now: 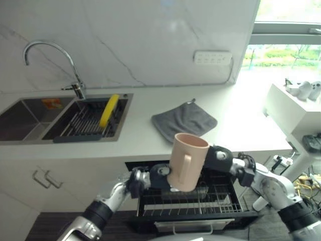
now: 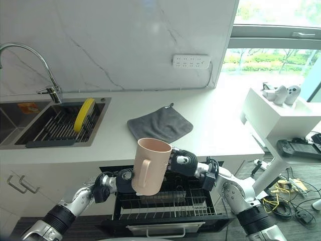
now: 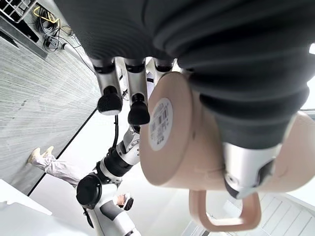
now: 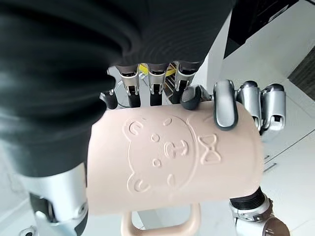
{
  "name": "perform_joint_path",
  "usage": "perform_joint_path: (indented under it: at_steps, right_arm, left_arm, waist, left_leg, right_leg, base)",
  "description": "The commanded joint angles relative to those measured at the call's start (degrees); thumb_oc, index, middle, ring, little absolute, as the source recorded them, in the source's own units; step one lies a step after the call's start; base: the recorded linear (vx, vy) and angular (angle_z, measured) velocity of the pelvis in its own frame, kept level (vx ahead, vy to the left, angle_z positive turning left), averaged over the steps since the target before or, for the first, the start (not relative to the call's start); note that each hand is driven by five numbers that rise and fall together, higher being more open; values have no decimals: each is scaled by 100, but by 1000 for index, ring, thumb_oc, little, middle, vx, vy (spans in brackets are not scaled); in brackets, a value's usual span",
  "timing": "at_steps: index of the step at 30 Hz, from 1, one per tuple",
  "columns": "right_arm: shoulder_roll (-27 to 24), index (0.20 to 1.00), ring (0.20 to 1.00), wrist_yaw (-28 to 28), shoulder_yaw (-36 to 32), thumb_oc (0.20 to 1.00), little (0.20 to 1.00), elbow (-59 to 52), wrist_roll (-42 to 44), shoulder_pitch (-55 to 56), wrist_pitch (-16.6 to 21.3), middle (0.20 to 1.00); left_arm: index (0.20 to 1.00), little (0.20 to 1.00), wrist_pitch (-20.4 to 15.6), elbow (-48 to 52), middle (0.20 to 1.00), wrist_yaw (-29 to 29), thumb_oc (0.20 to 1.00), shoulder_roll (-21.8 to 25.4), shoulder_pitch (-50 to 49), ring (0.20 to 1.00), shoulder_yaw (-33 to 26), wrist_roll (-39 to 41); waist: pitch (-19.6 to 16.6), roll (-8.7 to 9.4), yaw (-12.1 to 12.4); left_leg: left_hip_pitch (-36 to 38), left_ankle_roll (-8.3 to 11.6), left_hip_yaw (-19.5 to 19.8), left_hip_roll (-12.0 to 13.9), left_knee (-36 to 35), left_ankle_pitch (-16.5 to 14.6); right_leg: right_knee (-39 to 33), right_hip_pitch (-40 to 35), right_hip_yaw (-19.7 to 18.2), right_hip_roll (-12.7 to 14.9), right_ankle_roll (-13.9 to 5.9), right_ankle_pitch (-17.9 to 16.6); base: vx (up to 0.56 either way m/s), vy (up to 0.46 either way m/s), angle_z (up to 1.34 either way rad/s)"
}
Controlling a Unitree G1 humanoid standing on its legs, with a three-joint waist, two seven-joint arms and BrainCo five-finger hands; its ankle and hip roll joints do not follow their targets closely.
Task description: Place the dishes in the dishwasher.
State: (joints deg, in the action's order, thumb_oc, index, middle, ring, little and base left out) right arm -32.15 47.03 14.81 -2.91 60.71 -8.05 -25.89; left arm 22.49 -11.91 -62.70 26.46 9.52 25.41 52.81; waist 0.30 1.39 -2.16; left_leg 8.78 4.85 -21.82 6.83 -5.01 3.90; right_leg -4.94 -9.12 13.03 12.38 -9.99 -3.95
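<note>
A pale pink mug (image 1: 186,160) with a handle is held upright, mouth up, over the pulled-out dishwasher rack (image 1: 200,205). My left hand (image 1: 150,181) is shut on its lower part, thumb (image 3: 246,167) pressed on the wall and fingertips (image 3: 123,105) by the labelled base. From the other side my right hand (image 1: 220,158) is also shut on the mug (image 4: 172,157), fingers (image 4: 150,83) behind it; the left hand (image 4: 224,105) curls over the mug's end there. A yellow dish (image 1: 109,110) stands on edge in the sink rack.
The sink (image 1: 30,120) with its tap (image 1: 50,50) lies at the counter's left. A grey cloth (image 1: 184,120) lies on the counter behind the mug. A white side table (image 2: 281,113) with small items stands to the right, close to my right arm.
</note>
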Motion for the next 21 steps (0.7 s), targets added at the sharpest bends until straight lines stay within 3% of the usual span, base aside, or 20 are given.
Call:
perform_joint_path:
  at_steps: [1, 8, 12, 21]
  right_arm:
    - [-58, 1000, 1000, 102, -71, 1000, 1000, -309, 121, -306, -13, 1000]
    - [-50, 1000, 1000, 246, 17, 1000, 1000, -314, -18, -244, 11, 1000]
    - [-47, 1000, 1000, -124, 38, 1000, 1000, -394, -66, -287, 344, 1000]
    - [-16, 1000, 1000, -183, 74, 1000, 1000, -656, -179, -366, 259, 1000]
  left_arm:
    - [200, 200, -216, 30, 200, -59, 200, 7, 437, 200, 121, 372]
    - [200, 200, -184, 49, 200, -27, 200, 11, 438, 200, 121, 399]
    - [200, 200, -270, 26, 200, 55, 200, 5, 411, 200, 173, 396]
    - [200, 200, -380, -68, 200, 102, 200, -111, 432, 200, 153, 436]
  waist:
    - [61, -31, 198]
    - [64, -28, 208]
    - [64, -39, 184]
    - [78, -48, 158]
  left_leg:
    - [39, -98, 469, 52, 515, -551]
    - [38, -104, 478, 47, 523, -554]
    - [42, -108, 474, 47, 527, -557]
    - [27, -104, 455, 59, 543, -551]
  right_leg:
    - [767, 231, 74, 115, -35, 425]
    - [770, 228, 79, 109, -31, 425]
    - [764, 229, 52, 99, -25, 430]
    - [785, 245, 45, 105, -22, 438]
  base:
    - [0, 0, 0]
    - [0, 0, 0]
    - [0, 0, 0]
    - [0, 0, 0]
